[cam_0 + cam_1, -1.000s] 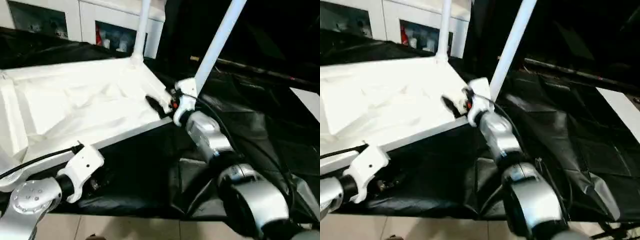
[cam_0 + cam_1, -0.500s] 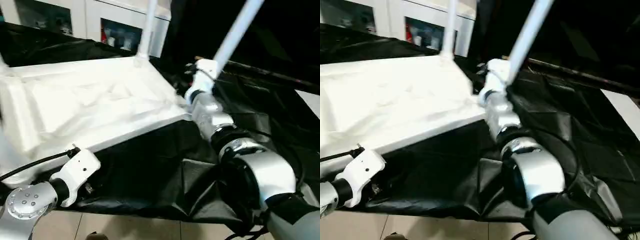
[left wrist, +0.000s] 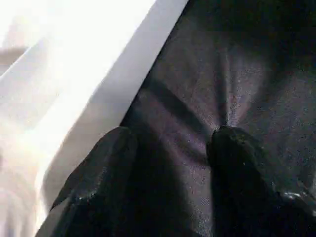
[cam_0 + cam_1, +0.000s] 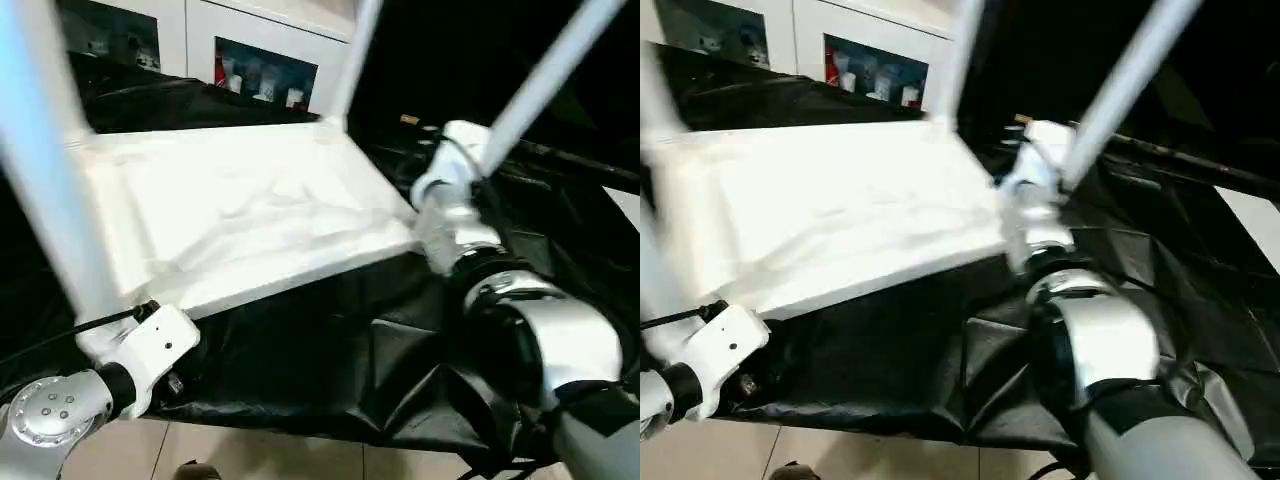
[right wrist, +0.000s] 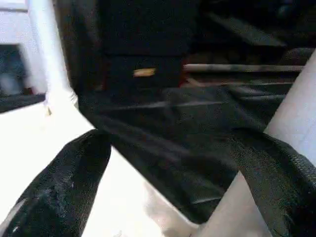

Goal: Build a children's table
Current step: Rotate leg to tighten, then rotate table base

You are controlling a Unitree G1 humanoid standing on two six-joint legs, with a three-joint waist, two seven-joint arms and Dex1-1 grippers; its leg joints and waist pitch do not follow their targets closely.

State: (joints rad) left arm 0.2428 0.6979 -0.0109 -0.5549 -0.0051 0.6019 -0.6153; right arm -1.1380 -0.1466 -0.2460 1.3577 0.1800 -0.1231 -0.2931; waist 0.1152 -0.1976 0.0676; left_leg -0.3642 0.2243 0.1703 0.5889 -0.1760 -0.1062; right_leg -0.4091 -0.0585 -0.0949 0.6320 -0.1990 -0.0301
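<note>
The children's table top (image 4: pixel 250 210) lies upside down on the black-covered work table (image 4: pixel 330 350). Four white legs stand up from it: two far ones (image 4: pixel 355 50), a right one (image 4: pixel 545 85) and a near left one (image 4: pixel 45 170). My right wrist (image 4: pixel 447 195) sits at the right leg's base. In the right wrist view my right gripper (image 5: pixel 173 148) is open, the right leg (image 5: pixel 296 113) rising just behind one finger (image 5: pixel 276 168). My left gripper (image 3: pixel 173 140) is open over the black cover, beside the top's white edge (image 3: pixel 98 84), holding nothing.
A white glass-door cabinet (image 4: pixel 250 60) stands behind the work table. Pale floor tiles (image 4: pixel 250 455) show below the table's front edge. Loose folds of black cover (image 4: pixel 420 390) bunch up near my right forearm. A white surface (image 4: pixel 625 205) shows at the far right.
The camera has shifted, bringing the near left leg into view. My right gripper is still at the base of the right leg. The left arm stays low at the front.
</note>
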